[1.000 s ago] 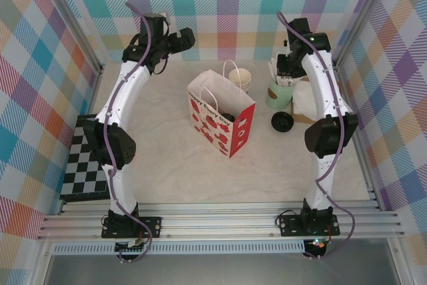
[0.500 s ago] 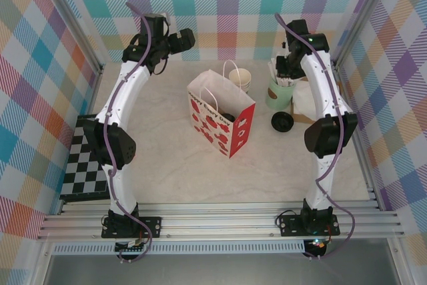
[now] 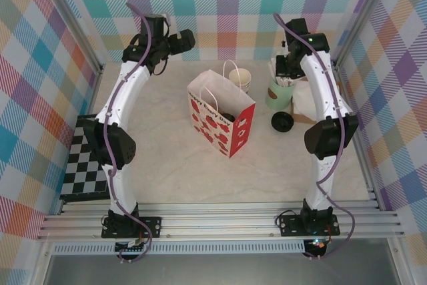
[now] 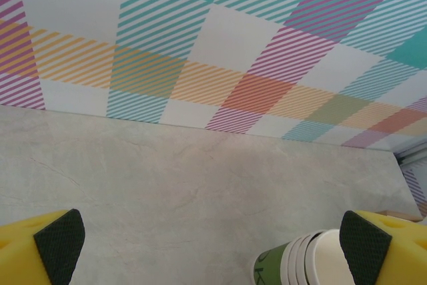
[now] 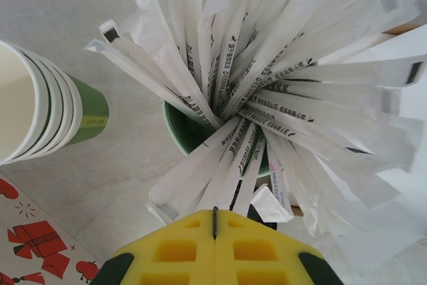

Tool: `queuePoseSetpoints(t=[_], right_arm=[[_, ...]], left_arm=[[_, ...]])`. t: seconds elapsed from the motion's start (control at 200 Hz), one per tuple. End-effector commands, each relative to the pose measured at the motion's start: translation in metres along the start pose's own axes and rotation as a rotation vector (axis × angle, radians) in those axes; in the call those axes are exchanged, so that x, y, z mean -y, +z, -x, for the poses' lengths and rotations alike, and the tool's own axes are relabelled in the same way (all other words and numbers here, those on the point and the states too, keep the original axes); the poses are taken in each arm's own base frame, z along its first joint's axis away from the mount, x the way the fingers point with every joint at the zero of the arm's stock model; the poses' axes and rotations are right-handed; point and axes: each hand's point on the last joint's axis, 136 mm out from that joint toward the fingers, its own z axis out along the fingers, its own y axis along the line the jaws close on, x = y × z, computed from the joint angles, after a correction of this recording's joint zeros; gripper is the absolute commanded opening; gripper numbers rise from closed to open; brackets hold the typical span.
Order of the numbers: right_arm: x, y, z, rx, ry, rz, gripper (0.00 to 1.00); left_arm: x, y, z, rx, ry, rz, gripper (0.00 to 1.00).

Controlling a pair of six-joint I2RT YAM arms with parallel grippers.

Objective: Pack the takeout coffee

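Takeout coffee [image 3: 227, 117] seems to be the dark round shape seen from overhead inside the open gift bag; its cup body is hidden by the bag walls, so this is not certain.

A pale marbled tabletop [image 3: 173, 171] is ringed by walls of pastel plaid. Two white arms rise from a metal rail at the near edge. The left arm [image 3: 123, 98] curves up toward the far left corner, and the right arm [image 3: 323, 98] reaches to the far right.

The gift bag [image 3: 207, 119], white with red pictures and looped handles, stands upright near the middle of the tabletop. A black-and-white chequered board [image 3: 83, 165] lies flat at the left edge, well apart from the bag.

A mint-green pot [image 3: 279, 95] packed with long white paper sachets [image 5: 267, 65] stands to the right of the bag, under the right wrist. A stack of lidless cream-and-green cups [image 3: 240, 78] stands just behind the bag, between it and the pot. A round black lid [image 3: 281, 122] rests on the tabletop just in front of the pot.

The left pincer [image 4: 212, 245] is released, with its yellow fingers spread wide above the tabletop near the cup stack, grasping nothing. The right pincer [image 5: 213, 217] is clenched, fingers pressed together right over the fanned sachets. Whether a sachet is caught between them cannot be told.
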Motion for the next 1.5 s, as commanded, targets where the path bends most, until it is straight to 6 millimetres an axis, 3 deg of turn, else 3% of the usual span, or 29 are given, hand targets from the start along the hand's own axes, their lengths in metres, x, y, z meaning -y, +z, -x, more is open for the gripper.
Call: queuePoseSetpoints(t=[0.0, 0.17, 0.325, 0.575, 0.66, 0.76, 0.93, 1.035, 1.12, 1.185, 1.295, 1.495], right_arm=[[0.007, -0.062, 0.014, 0.135, -0.020, -0.030, 0.00], [0.002, -0.135, 0.012, 0.269, 0.004, 0.022, 0.00], [-0.018, -0.200, 0.000, 0.411, -0.029, 0.161, 0.00], [-0.049, -0.305, -0.040, 0.617, -0.150, 0.484, 0.00], [-0.062, -0.331, -0.057, 0.637, -0.201, 0.606, 0.00], [-0.080, -0.347, -0.071, 0.601, -0.230, 0.755, 0.00], [-0.108, -0.380, -0.073, 0.603, -0.274, 0.988, 0.00], [-0.119, -0.387, -0.074, 0.589, -0.300, 1.066, 0.00], [-0.131, -0.377, -0.076, 0.536, -0.318, 1.098, 0.00], [-0.141, -0.355, -0.080, 0.469, -0.335, 1.091, 0.00], [-0.147, -0.309, -0.077, 0.430, -0.354, 0.936, 0.00], [-0.171, -0.258, -0.078, 0.342, -0.361, 0.943, 0.00]], left_arm=[[0.007, -0.009, 0.007, 0.004, 0.016, -0.036, 1.00], [0.011, -0.017, 0.002, -0.014, 0.006, -0.057, 1.00], [0.010, -0.017, -0.007, -0.045, -0.021, -0.062, 1.00], [0.009, -0.027, -0.011, -0.060, -0.031, -0.055, 1.00], [0.009, -0.032, -0.013, -0.064, -0.031, -0.055, 1.00], [0.013, -0.038, -0.019, -0.095, -0.015, -0.082, 1.00], [0.013, -0.051, -0.032, -0.157, 0.008, -0.083, 1.00], [0.012, -0.059, -0.038, -0.167, 0.008, -0.086, 1.00], [0.011, -0.063, -0.041, -0.168, 0.003, -0.084, 1.00], [0.010, -0.067, -0.042, -0.164, -0.002, -0.081, 1.00], [0.008, -0.070, -0.046, -0.168, -0.008, -0.072, 1.00], [0.005, -0.073, -0.056, -0.169, -0.032, -0.065, 1.00]])
